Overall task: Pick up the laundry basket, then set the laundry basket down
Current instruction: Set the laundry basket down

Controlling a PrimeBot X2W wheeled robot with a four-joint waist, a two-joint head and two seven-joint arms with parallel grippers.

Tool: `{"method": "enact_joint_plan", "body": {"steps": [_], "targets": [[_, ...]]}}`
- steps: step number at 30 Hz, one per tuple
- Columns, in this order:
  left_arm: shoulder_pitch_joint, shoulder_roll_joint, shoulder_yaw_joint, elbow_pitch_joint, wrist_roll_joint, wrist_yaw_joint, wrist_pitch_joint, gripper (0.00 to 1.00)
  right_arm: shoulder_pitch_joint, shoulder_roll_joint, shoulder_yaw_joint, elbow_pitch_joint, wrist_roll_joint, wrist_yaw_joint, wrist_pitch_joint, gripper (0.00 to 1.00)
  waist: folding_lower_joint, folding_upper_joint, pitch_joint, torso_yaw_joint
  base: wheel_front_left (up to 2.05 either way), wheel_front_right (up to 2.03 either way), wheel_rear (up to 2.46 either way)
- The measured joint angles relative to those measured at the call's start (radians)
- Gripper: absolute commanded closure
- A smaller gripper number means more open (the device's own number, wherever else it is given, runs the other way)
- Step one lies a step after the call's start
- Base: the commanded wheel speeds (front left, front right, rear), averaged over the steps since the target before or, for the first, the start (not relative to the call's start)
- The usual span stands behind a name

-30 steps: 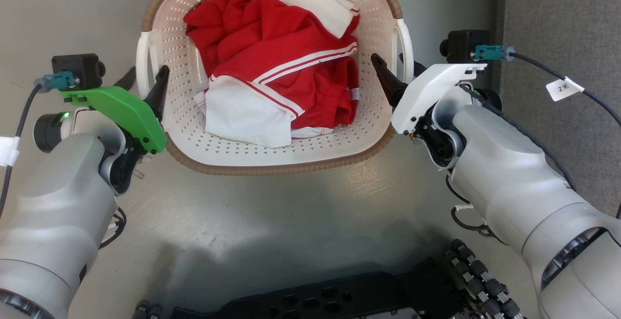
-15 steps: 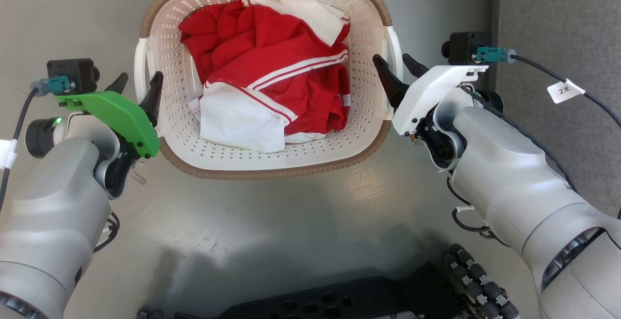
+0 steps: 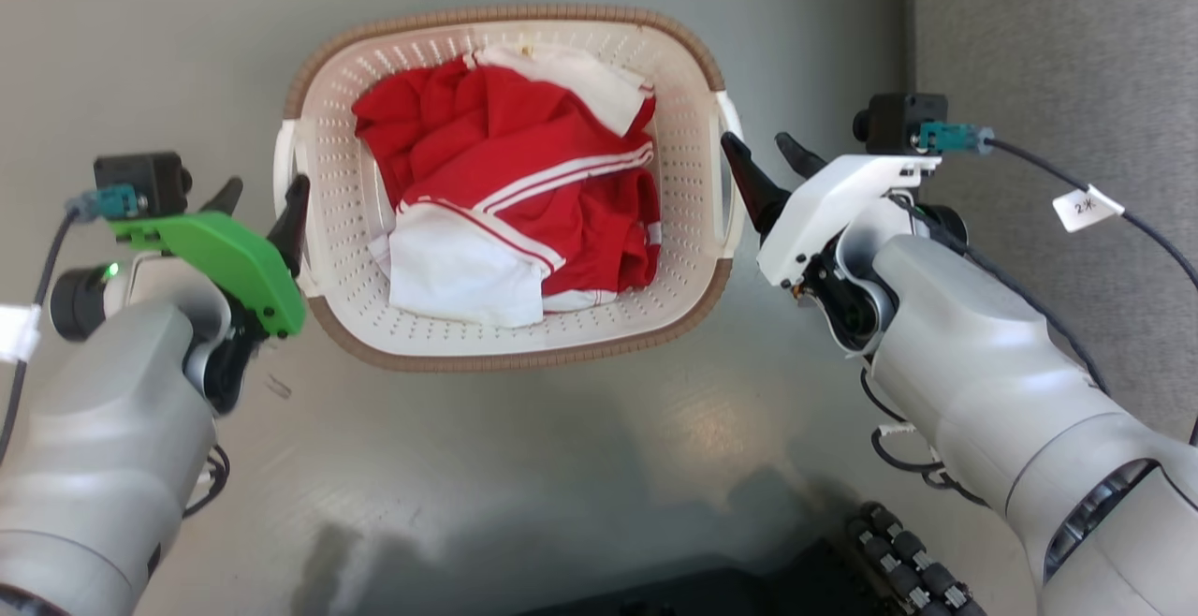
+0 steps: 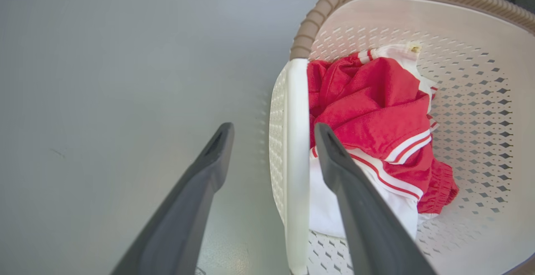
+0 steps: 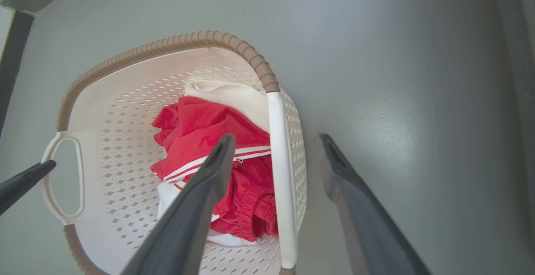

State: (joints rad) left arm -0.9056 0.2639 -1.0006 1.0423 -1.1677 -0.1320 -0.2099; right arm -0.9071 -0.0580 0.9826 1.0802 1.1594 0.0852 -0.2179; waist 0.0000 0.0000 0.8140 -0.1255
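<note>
Laundry basket: the laundry basket [image 3: 510, 360] is being seen on the grey floor [image 3: 562, 466], straight ahead of the robot and between its two arms.
Contents: a heap of red and white clothes [image 3: 524, 176] is being carried inside, below the rim.
Left tool: the left tool [image 3: 266, 187] is being held spread, its fingers straddling the left handle [image 3: 284, 162]. In the left wrist view the bar is lying nearer the inner finger, and whether the two are touching cannot be told.
Right tool: the right tool [image 3: 756, 140] is being held spread around the right handle [image 3: 733, 195], with a gap on both sides. One finger is being held over the clothes, the other outside the wall.
Surroundings: a grey textured panel [image 3: 1048, 54] is being seen close beyond the right arm. A tagged cable [image 3: 1084, 207] is being trailed from that wrist. The dark robot base [image 3: 898, 569] is being seen at the bottom edge.
In the way: each handle bar is being enclosed by a pair of fingers.
Materials: cream-white plastic walls are being pierced by rows of small holes. The brown rim is being shown ribbed and woven-looking, the handles smooth, the cloth creased, the floor glossy.
Shape: a rounded rectangle with flaring walls is being shown.
Open room: bare floor is being left beyond the basket, to its left and before the base. On the right, room is being narrowed by the panel.
</note>
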Motion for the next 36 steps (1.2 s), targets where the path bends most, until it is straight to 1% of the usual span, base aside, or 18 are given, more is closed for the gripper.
{"method": "enact_joint_plan", "body": {"steps": [13, 20, 22, 25, 32, 36], "targets": [[0.055, 0.001, 0.002, -0.031, -0.013, 0.000, -0.031, 0.00, 0.041, 0.001, 0.007, 0.000, 0.018, 0.019, -0.021, 0.00, -0.0001, 0.0000, -0.158, -0.011, 0.00, 0.00, 0.00], [0.085, 0.001, 0.013, -0.067, -0.016, 0.000, -0.039, 0.00, 0.055, 0.001, 0.018, -0.001, -0.023, 0.023, -0.030, 0.00, -0.0001, 0.0000, -0.256, -0.009, 0.00, 0.00, 0.00], [0.098, 0.003, 0.020, -0.079, -0.016, 0.000, -0.039, 0.00, 0.054, 0.001, -0.006, -0.011, -0.044, 0.028, -0.030, 0.00, -0.0001, 0.0000, -0.285, -0.008, 0.00, 0.00, 0.00], [0.109, 0.012, 0.059, -0.107, -0.006, 0.000, -0.039, 0.00, 0.051, -0.007, -0.049, -0.043, -0.079, 0.028, -0.030, 0.00, -0.0001, 0.0000, -0.327, -0.005, 0.00, 0.00, 0.00], [0.141, 0.022, 0.153, -0.180, 0.028, 0.000, -0.039, 0.00, 0.069, -0.070, -0.132, -0.108, -0.164, 0.028, -0.030, 0.00, -0.0001, 0.0000, -0.428, 0.004, 0.00, 0.00, 0.00], [0.185, 0.031, 0.204, -0.215, 0.083, 0.000, -0.039, 0.00, 0.118, -0.090, -0.200, -0.159, -0.195, 0.018, -0.032, 0.00, -0.0001, 0.0000, -0.485, 0.013, 0.00, 0.00, 0.00]]}}
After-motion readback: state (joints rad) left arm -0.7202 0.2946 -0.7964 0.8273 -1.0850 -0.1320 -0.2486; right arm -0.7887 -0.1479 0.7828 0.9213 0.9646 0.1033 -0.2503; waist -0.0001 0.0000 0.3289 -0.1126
